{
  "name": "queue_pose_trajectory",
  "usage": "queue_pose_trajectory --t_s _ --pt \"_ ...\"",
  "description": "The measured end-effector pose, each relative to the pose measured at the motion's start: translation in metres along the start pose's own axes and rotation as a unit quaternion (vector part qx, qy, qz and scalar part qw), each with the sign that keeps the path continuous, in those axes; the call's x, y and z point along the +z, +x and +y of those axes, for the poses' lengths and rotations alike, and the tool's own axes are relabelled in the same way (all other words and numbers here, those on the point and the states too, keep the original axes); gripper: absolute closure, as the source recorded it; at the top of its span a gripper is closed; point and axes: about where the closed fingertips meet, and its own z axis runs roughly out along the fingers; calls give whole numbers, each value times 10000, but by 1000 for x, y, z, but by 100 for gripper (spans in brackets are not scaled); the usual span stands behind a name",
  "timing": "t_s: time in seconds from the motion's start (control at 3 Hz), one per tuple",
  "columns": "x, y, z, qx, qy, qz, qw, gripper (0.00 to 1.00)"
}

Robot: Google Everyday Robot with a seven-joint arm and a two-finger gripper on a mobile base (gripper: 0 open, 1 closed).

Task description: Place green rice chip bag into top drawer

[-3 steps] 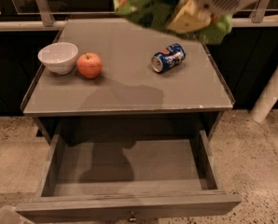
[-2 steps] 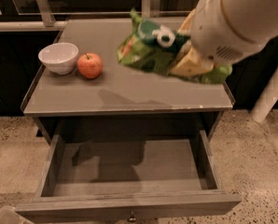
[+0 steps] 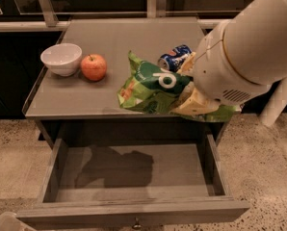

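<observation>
Green rice chip bag [image 3: 155, 83], clamped in gripper [image 3: 194, 100] above open top drawer [image 3: 182, 170], partly hides soda can [image 3: 175, 60].

Desk [image 3: 114, 35]: flat grey top, raised lip along the left edge.
- White bowl [image 3: 60, 58], empty and upright, at the left side of the top.
- Red apple [image 3: 94, 67] just right of the bowl, stem up; whether the two touch cannot be told.
- Blue can [image 3: 175, 59] on its side, right of centre, well apart from the apple. It is partly hidden by the pincer [image 3: 189, 86], which is clamped on the green bag [image 3: 153, 83] over the desk's front right edge.

Surroundings: speckled stone floor [image 3: 266, 177]; a pale rail [image 3: 18, 26] along the back; a white post [image 3: 274, 105] at far right.
</observation>
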Motion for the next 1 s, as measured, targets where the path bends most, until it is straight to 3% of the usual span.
queue_pose_trajectory --t_s 0.33,0.67,1.0 --pt "3 -4 6 -37 19 -5 10000 100" --pt "12 2 28 172 135 -246 9995 100" --pt "64 20 58 696 -12 -523 9962 100"
